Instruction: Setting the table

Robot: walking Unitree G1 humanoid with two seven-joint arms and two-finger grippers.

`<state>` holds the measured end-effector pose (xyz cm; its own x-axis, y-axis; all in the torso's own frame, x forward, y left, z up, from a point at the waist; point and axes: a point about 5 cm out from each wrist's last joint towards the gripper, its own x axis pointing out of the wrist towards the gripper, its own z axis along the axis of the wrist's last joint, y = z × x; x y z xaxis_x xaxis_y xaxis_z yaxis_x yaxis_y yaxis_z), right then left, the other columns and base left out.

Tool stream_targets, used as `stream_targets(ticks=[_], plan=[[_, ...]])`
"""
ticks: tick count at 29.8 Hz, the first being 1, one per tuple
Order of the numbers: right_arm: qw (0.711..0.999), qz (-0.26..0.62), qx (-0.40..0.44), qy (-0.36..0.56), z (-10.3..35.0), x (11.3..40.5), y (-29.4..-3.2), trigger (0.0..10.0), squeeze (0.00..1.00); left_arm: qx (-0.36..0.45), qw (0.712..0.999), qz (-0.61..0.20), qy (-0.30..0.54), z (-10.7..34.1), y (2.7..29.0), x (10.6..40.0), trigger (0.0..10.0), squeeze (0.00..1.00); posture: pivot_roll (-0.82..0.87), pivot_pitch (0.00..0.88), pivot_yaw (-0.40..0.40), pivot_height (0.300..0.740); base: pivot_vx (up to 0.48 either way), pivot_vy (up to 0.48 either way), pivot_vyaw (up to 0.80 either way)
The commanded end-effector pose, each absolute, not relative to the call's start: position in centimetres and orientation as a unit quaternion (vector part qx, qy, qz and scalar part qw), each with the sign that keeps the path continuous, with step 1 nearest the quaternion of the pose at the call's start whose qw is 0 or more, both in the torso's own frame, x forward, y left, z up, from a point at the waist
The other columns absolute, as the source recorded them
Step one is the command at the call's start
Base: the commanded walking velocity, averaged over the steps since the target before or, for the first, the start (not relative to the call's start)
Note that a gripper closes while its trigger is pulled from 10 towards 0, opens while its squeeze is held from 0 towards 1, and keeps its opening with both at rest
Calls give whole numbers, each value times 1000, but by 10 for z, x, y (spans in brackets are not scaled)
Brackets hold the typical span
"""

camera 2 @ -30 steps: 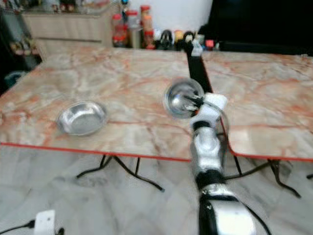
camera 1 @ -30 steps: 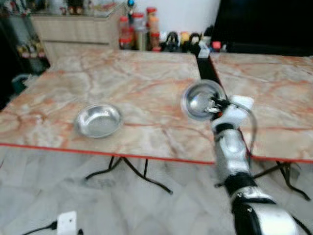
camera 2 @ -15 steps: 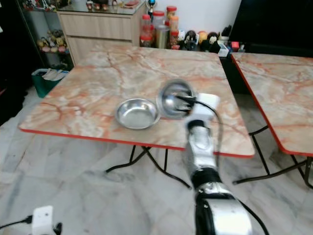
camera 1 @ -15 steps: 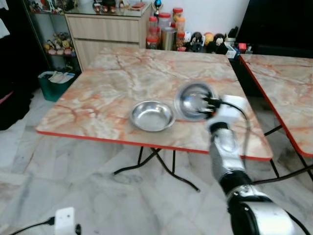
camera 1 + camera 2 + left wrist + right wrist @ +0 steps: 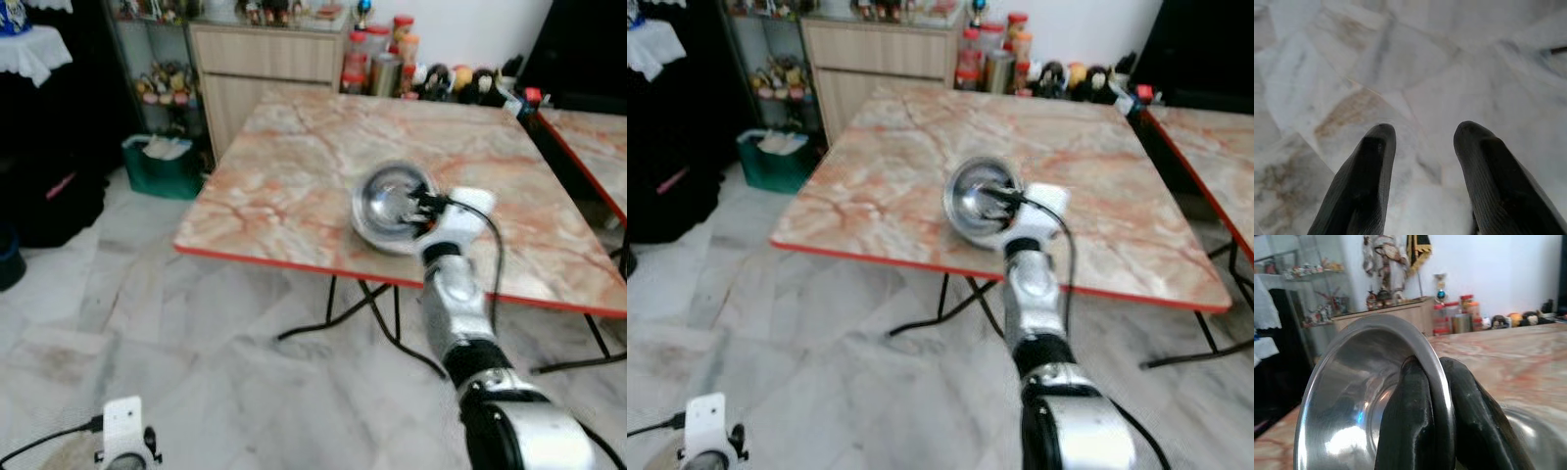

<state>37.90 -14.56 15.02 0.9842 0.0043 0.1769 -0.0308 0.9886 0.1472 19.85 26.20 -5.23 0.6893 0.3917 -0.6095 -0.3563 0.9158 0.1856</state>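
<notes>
My right gripper (image 5: 423,206) is shut on the rim of a steel bowl (image 5: 390,204), held tilted on edge above the near part of the marble table (image 5: 294,166). In the right wrist view the two fingers (image 5: 1411,396) pinch the rim of the bowl (image 5: 1356,396), one inside and one outside. The curved edge of a second steel bowl (image 5: 1530,431) lies on the table just beyond the fingers. My left gripper (image 5: 1422,139) hangs open above the marble floor, holding nothing.
A second marble table (image 5: 588,137) stands to the right across a narrow gap. A wooden cabinet (image 5: 269,64) and jars (image 5: 387,59) line the back wall. A green bin (image 5: 162,164) sits left of the table. The white device (image 5: 122,429) with a cable is my own left gripper, above the floor.
The whole view has swung and pulled back, so the table now sits farther right. The right gripper still holds the bowl, which now covers the bowl on the table.
</notes>
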Motion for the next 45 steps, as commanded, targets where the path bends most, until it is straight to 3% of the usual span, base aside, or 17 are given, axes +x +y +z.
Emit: stream_targets(ticks=[1,14,45], plan=[[993,-9,72,-94,155,380,-159,10000,0,20,919,200,339,-55,256,198,10000,0,141,0,-36,740,0,0,0],[992,-11,76,-96,155,379,-161,10000,0,22,919,193,344,-58,249,195,10000,0,136,0,-36,740,37,0,0],[994,-12,72,-81,149,379,-161,10000,0,19,917,193,348,-59,249,194,10000,0,142,0,-36,740,331,0,0]])
